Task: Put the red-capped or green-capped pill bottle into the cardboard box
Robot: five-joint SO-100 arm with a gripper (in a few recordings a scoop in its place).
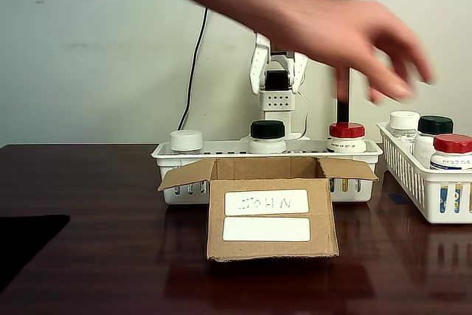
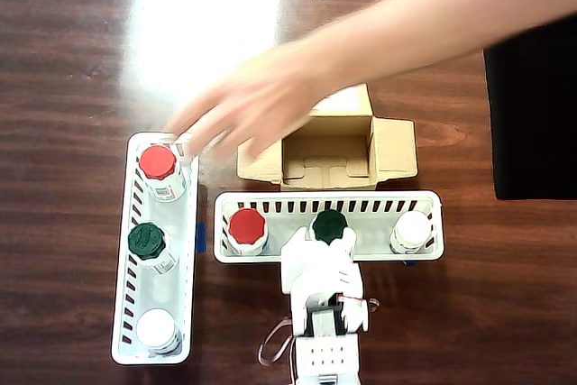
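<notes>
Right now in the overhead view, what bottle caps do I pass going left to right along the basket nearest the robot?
White-capped bottle → green-capped bottle → red-capped bottle, all standing in the white basket. The open cardboard box lies just in front of it.

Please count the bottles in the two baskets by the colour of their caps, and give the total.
Red caps: 2
Green caps: 2
White caps: 2
Total: 6 bottles, 3 in each basket.
</notes>
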